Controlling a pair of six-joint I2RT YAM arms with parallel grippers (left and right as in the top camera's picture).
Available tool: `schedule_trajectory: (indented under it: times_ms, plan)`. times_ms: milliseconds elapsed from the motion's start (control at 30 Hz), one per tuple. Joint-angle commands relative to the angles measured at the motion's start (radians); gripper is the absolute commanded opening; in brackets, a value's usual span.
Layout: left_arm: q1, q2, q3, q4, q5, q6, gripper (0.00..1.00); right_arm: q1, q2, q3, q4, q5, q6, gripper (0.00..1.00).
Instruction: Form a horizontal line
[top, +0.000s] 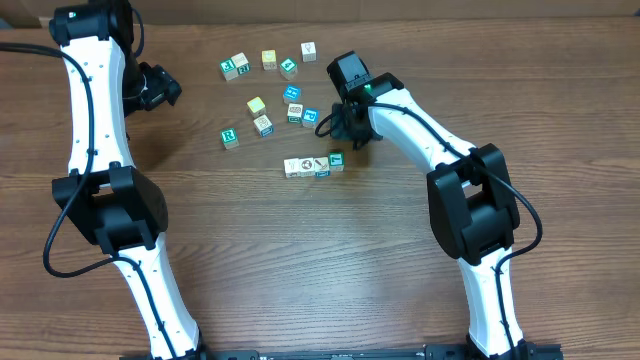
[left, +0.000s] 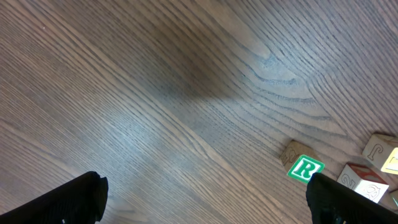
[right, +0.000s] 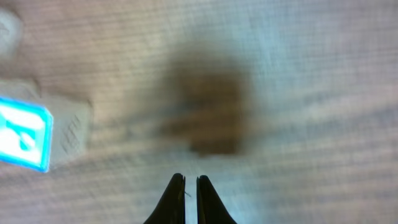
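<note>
Risk first: the right end effector (top: 350, 140) sits just beside the right end of the horizontal line of four small letter cubes (top: 314, 165), which lies mid-tabletop. The teal-green-faced end cube (top: 336, 159) looks slightly up out of line with the three white-tan ones.

- A sideways push with clenched fingers could rotate that end cube or open a gap. These cubes look light and probably slide easily on the brown wood-grain tabletop (top: 300, 260).
- Too much push likely carries down the row and skews all four.
- The loose blue-faced cubes (top: 310, 117) are near the right wrist. An arm sweep could drag one into the row.
- The right wrist view is blurred, so there's poor visual confirmation of contact. A blue-faced cube (right: 22, 134) sits at left in that view; can't tell which one it is.

End effectors:
- Right (right: 189, 180): fingers clenched together, nothing between them. It hangs over bare wood, and I can't confirm contact with any cube.
- Left end effector (top: 165, 88): released, jaws spread wide and empty, parked well apart from the row. Its wrist view shows the green-faced "R" cube (left: 305, 168) near one fingertip, not touching.
</note>
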Motion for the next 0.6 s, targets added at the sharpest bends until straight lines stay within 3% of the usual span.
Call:
schedule_trajectory:
  times_ms: [0,567]
  plan:
    - [-0.007,-0.006,-0.003,-0.002,-0.002,-0.003,1.0,-0.005,0.001,0.003,0.031,-0.043,-0.016,0.04]
    - [-0.007,-0.006,-0.002,-0.002,-0.002,-0.003,1.0,0.051,0.001,0.003,-0.085,-0.08,-0.017,0.04]
